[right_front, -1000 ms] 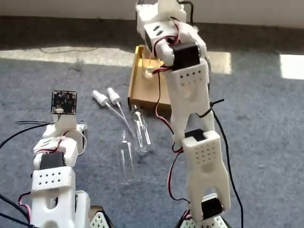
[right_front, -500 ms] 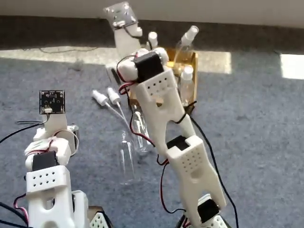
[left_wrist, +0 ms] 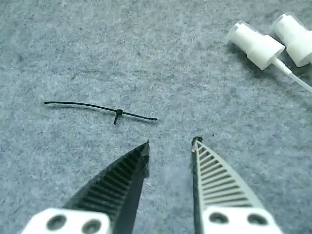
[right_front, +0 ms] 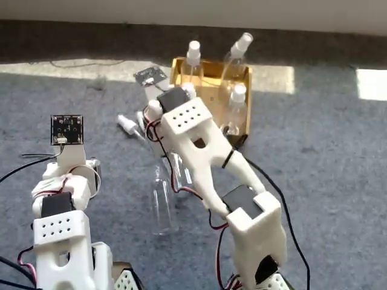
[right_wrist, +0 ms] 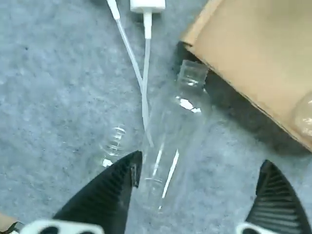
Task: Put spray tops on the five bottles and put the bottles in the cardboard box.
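R tool (right_wrist: 200, 163) gapes wide over an uncapped clear plastic bottle (right_wrist: 170, 146) lying on grey carpet tabletop (left_wrist: 73, 48) beside the brown cardboard box (right_front: 213, 63). L tool (left_wrist: 171, 143) narrowly open, empty, nr two white spray tops (left_wrist: 256, 45).

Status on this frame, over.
Left pincer open, empty. Right pincer open above uncapped clear plastic bottle lying on grey carpet. Three capped bottles in brown cardboard box. White spray-top tubes close by.
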